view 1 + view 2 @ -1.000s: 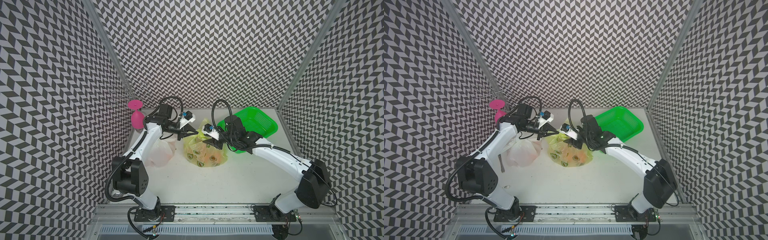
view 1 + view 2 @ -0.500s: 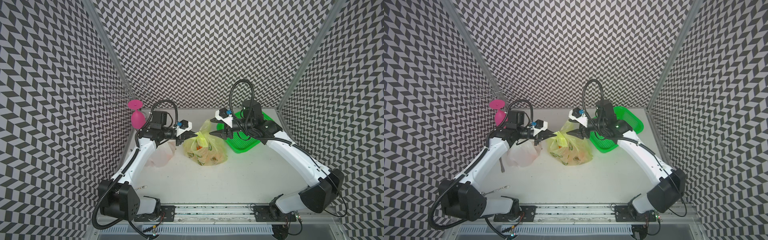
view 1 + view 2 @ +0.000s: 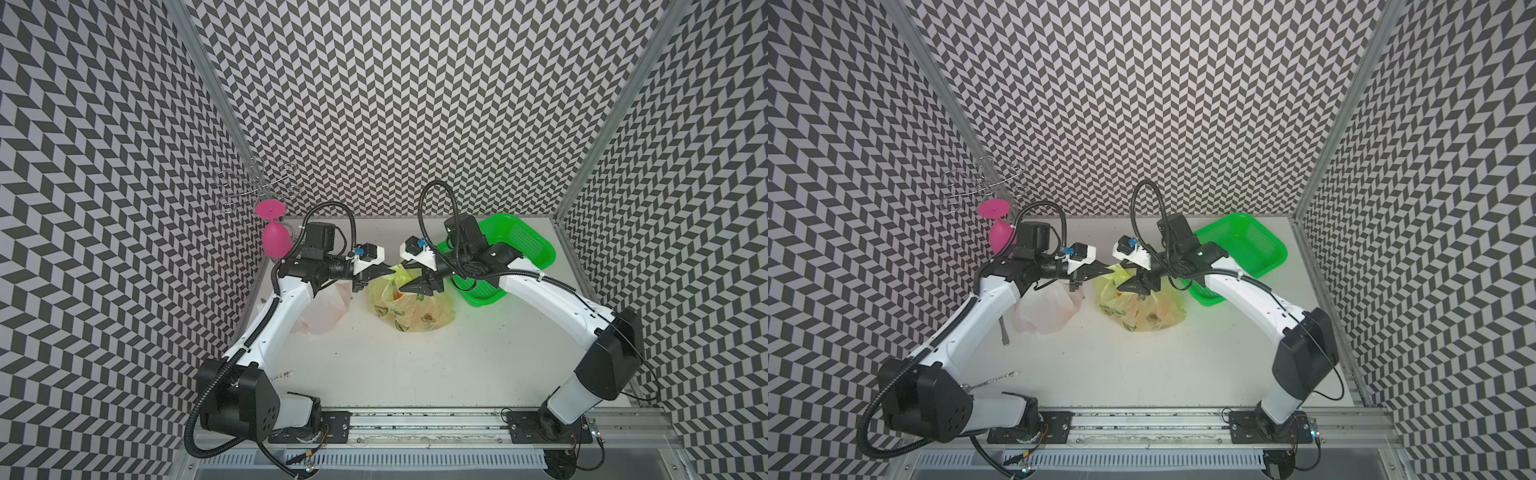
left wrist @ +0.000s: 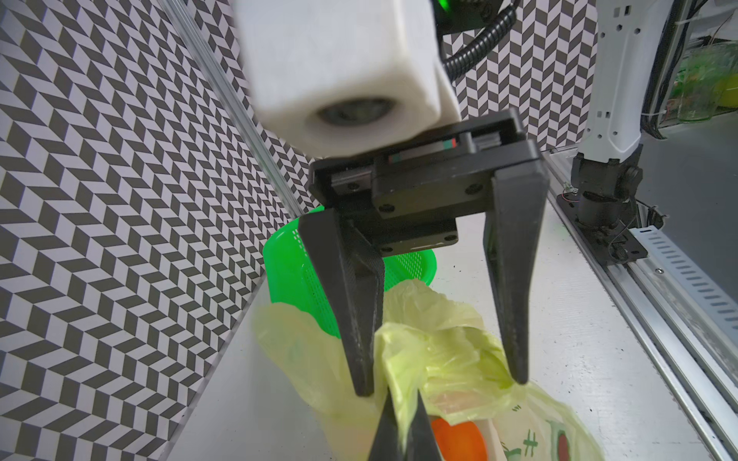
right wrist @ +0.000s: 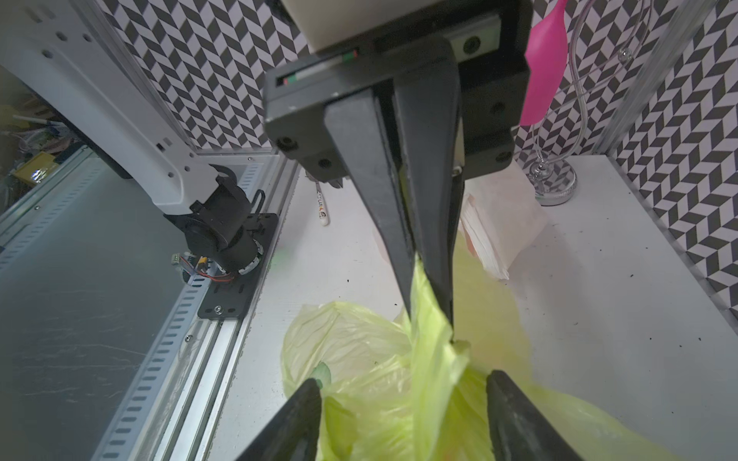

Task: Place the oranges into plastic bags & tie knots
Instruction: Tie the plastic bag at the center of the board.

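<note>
Right wrist view, left tool [image 5: 431, 325] pinching yellow-green bag [image 5: 359, 351], right tool [image 5: 403, 389] spread, seemingly astride

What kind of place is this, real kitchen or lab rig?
Probably a robot test cell: chevron-patterned walls box in a white table, with left arm and right arm bolted to an aluminium rail along its front.

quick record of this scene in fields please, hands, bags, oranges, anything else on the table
left hand: shut on the bunched top of the yellow-green bag
right hand: open, fingers either side of that bunched top
orange: one shows inside the yellow-green bag
white bag: lies on the table beside the left arm, neither hand on it
green basket: behind the right arm, looks empty
pink glass: upside down, far corner by the left arm
</note>
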Controlling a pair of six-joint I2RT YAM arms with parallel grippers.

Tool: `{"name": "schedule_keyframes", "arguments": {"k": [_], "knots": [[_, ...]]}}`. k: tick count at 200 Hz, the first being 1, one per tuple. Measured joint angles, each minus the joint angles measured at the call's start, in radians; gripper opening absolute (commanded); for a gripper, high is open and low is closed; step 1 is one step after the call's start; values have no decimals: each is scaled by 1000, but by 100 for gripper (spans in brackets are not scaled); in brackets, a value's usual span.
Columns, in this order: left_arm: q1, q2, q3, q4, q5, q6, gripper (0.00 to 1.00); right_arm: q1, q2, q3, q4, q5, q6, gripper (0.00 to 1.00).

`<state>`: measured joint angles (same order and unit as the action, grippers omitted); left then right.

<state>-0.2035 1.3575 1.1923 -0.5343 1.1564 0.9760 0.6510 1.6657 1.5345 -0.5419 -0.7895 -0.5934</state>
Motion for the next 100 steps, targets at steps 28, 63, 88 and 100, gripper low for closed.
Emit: {"name": "schedule_keyframes", "arguments": {"k": [28, 63, 88, 100], "knots": [[0, 0, 0, 0, 0, 1, 0, 2, 20, 34, -33, 37, -40, 51], [-1, 0, 0, 0, -2, 1, 0, 4, 21, 42, -58, 90, -77, 52], [-5, 0, 0, 0, -3, 3, 0, 6, 27, 76, -74, 121, -91, 50], [-6, 0, 0, 0, -3, 3, 0, 6, 30, 94, -78, 135, -99, 50]]}}
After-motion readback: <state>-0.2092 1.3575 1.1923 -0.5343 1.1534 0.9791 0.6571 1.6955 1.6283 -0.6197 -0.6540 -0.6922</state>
